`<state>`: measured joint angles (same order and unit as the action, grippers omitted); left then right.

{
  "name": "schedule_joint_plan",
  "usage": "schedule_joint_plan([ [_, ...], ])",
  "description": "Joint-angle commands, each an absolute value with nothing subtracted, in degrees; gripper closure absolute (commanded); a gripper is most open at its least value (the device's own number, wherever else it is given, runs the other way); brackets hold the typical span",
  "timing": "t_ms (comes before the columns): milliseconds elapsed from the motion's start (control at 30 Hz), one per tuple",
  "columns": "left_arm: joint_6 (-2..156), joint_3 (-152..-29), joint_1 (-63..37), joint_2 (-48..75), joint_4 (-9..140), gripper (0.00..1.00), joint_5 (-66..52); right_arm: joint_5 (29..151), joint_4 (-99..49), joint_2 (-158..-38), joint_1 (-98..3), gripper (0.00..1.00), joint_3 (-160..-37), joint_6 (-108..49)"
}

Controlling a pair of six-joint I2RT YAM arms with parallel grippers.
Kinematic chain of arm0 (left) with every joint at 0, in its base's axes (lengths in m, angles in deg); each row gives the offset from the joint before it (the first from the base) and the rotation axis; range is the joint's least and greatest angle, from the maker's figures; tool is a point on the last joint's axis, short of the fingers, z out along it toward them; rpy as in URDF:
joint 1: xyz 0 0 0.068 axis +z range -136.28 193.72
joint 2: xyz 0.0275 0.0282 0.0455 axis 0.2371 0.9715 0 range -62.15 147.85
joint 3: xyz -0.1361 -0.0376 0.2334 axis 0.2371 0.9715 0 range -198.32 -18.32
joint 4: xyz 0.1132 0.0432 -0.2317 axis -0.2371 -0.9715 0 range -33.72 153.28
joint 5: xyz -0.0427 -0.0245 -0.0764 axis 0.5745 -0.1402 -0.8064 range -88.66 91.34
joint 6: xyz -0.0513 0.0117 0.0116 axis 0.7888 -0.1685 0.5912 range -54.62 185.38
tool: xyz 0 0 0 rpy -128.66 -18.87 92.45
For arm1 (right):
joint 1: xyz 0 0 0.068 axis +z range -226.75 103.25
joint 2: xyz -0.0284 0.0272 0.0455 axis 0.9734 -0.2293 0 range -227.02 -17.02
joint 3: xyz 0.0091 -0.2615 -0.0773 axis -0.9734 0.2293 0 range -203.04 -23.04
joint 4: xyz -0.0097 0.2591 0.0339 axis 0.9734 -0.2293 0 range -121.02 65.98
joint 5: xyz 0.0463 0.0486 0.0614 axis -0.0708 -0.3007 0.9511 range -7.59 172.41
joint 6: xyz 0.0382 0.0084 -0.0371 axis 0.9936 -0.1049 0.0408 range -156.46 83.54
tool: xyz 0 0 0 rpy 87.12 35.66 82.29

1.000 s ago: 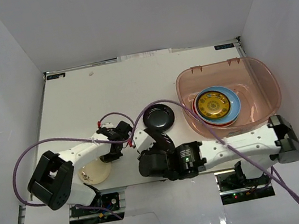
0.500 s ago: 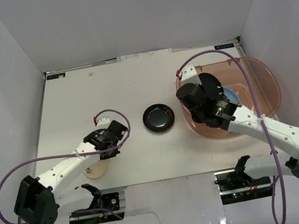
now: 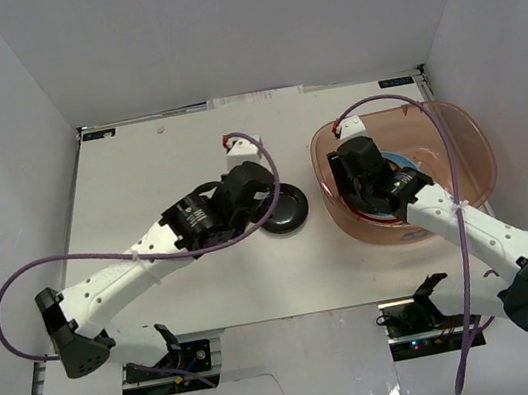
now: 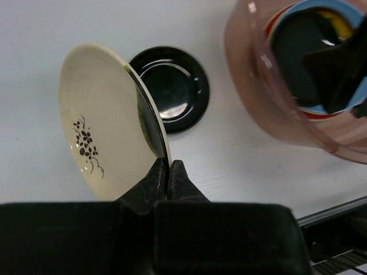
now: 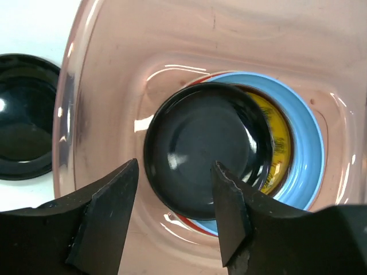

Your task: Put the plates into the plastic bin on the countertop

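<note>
My left gripper [image 4: 168, 172] is shut on the lower rim of a cream plate [image 4: 97, 126] with a small dark flower motif, held on edge above the countertop [image 3: 157, 165]. In the top view that gripper [image 3: 260, 203] hangs beside a glossy black plate [image 3: 283, 210] that lies flat on the countertop. My right gripper [image 5: 178, 212] stands open inside the plastic bin [image 5: 114, 69], just above a second black plate [image 5: 200, 149]. That plate rests on a stack of yellow [image 5: 278, 149], light blue [image 5: 307, 154] and red plates. The bin [image 3: 459, 150] sits at the right.
White walls close in the countertop on three sides. Purple cables loop from both arms over the near part of the countertop. The black plate on the countertop [image 4: 172, 89] lies a short way left of the bin's wall [image 4: 269, 123].
The right arm swung from the near middle to the bin with a black plate and opened, leaving it on the stack. The left arm lifted the cream plate and moved toward the middle.
</note>
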<state>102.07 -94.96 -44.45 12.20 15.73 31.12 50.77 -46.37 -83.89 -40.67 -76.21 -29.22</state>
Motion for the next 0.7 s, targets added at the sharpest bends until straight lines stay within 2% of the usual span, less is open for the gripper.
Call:
schedule_joint_plan([
  [0, 97.4, -103.9, -49.2, 19.0, 16.4, 1.0, 36.5, 56.4, -43.9, -78.6, -42.3, 0.4, -77.5, -26.5],
  [100, 94.1, -115.7, -52.5, 26.1, 16.5, 1.0, 39.0, 54.8, -47.4, -72.2, -43.5, 0.44, -80.3, -23.3],
  [233, 90.3, -127.6, -55.5, 34.7, 19.3, 1.0, 40.0, 49.4, -49.7, -60.4, -44.1, 0.92, -82.5, -15.9],
  [267, 89.6, -130.4, -55.9, 36.7, 19.7, 1.0, 39.6, 48.1, -49.5, -55.0, -44.1, 0.92, -82.7, -14.9],
  [433, 82.3, -149.4, -57.7, 51.2, 22.7, 1.0, 39.0, 46.3, -50.0, -42.7, -44.1, 0.92, -83.6, -12.4],
  [667, 75.1, -157.3, -57.9, 64.7, 28.6, 1.0, 35.6, 46.2, -55.1, -35.9, -44.0, 0.92, -85.4, -10.5],
])
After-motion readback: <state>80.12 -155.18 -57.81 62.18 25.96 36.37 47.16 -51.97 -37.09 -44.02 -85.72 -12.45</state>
